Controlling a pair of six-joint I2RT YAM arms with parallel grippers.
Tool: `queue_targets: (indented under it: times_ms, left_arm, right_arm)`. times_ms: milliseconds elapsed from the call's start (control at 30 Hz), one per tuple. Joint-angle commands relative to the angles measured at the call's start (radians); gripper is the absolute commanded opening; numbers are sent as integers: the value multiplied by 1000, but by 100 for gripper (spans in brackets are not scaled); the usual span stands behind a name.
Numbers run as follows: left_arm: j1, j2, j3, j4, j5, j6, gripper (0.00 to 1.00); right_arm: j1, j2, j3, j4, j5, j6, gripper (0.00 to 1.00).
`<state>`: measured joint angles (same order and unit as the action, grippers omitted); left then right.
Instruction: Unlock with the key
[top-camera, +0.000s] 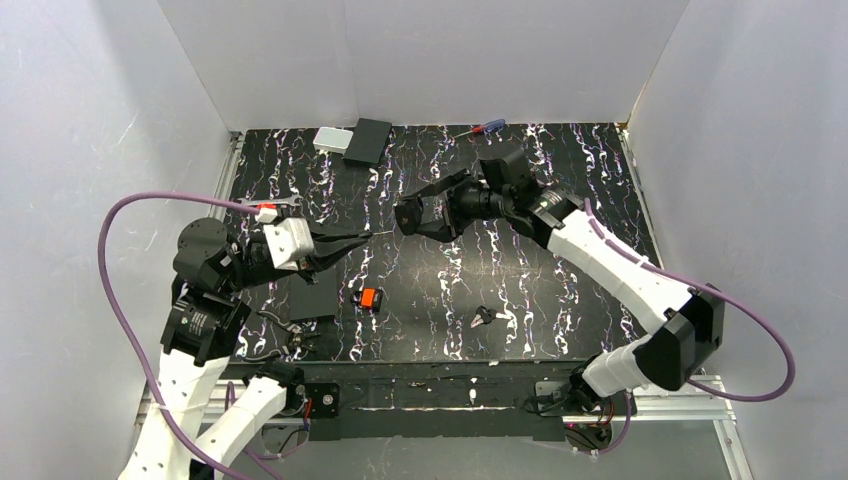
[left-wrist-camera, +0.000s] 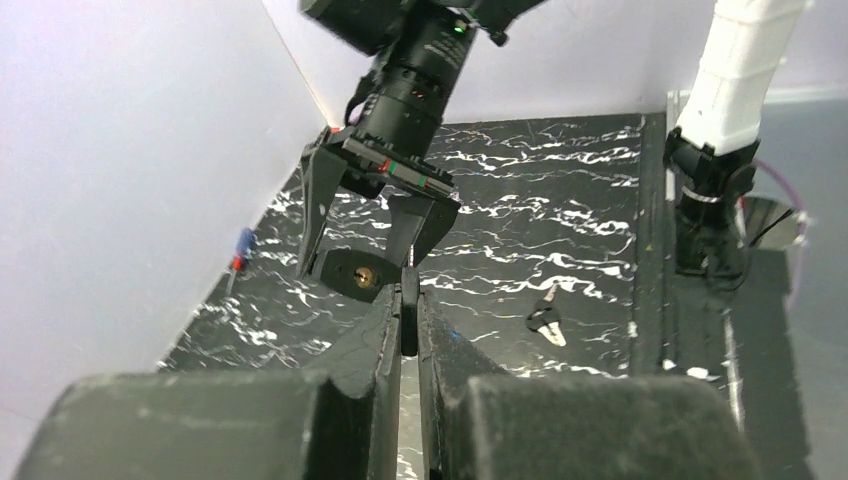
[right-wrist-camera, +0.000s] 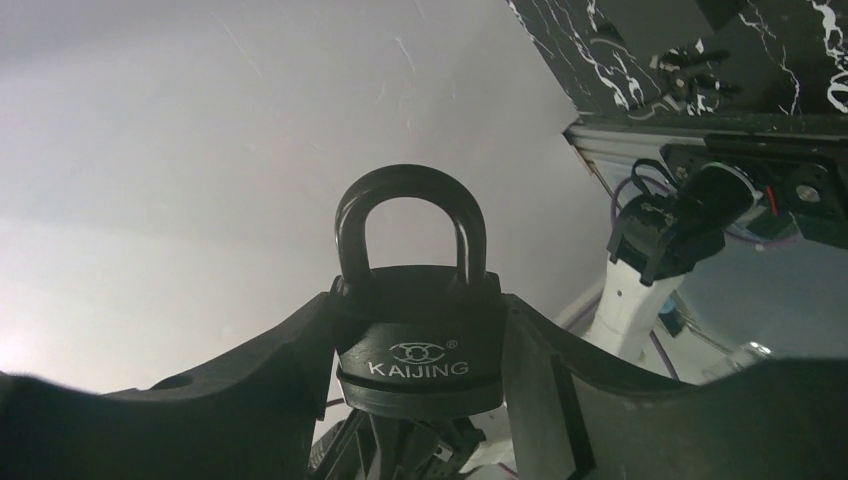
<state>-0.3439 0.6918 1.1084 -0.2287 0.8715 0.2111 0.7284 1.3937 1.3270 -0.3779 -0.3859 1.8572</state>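
Pinching the key (left-wrist-camera: 408, 300) edge-on between my left fingers (left-wrist-camera: 372, 345), which are pressed almost together, I have its silvery blade poking out past the tips toward the padlock (right-wrist-camera: 418, 350). My right fingers (right-wrist-camera: 250, 390) clamp that padlock by the sides of its body and hold it up off the counter (top-camera: 420, 300). It is turned so the underside with the brass keyhole (left-wrist-camera: 362, 272) faces my left wrist camera.

From above, the blade tip sits just short of the lock, close but apart. In the left wrist view the key lines up a little to the right of the keyhole, and I cannot tell whether the height matches. The shackle (right-wrist-camera: 410, 190) has both legs down in the body, so I judge the lock to be locked. A second small key (top-camera: 483, 318) lies loose on the counter toward the near edge, well apart from both sets of fingers.

As I read it, both pick-ups are done and the two parts face each other. What is left is bringing the blade into line with the keyhole, pushing it in, turning it, and seeing the shackle spring free.
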Motion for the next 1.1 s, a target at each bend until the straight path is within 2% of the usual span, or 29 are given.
queue_targets:
  times_ms: [0, 167, 333, 433, 567, 633, 833, 1067]
  left_arm:
    - [-4, 27, 47, -42, 108, 301, 0]
    - [-5, 23, 69, -86, 116, 551, 0]
    - [-31, 17, 105, -289, 28, 867, 0]
    - [-79, 18, 86, -344, -38, 984, 0]
    - [-95, 30, 69, -351, -60, 1063, 0]
    - [-115, 39, 74, -381, -82, 1149, 0]
    - [-241, 85, 89, -465, -200, 1304, 0]
    - [-323, 113, 101, -520, -292, 1397, 0]
  right_arm:
    - [-1, 87, 187, -196, -177, -96, 1]
    - [-2, 140, 325, -507, -190, -192, 1]
    - [-6, 108, 293, -569, -184, -142, 1]
    - [-6, 67, 247, -562, -148, -62, 1]
    - [-7, 61, 258, -572, -121, 20, 1]
    - [-7, 96, 312, -606, -123, 24, 1]
    - [-7, 244, 494, -795, -145, -77, 1]
    - [-8, 291, 517, -857, -133, -141, 1]
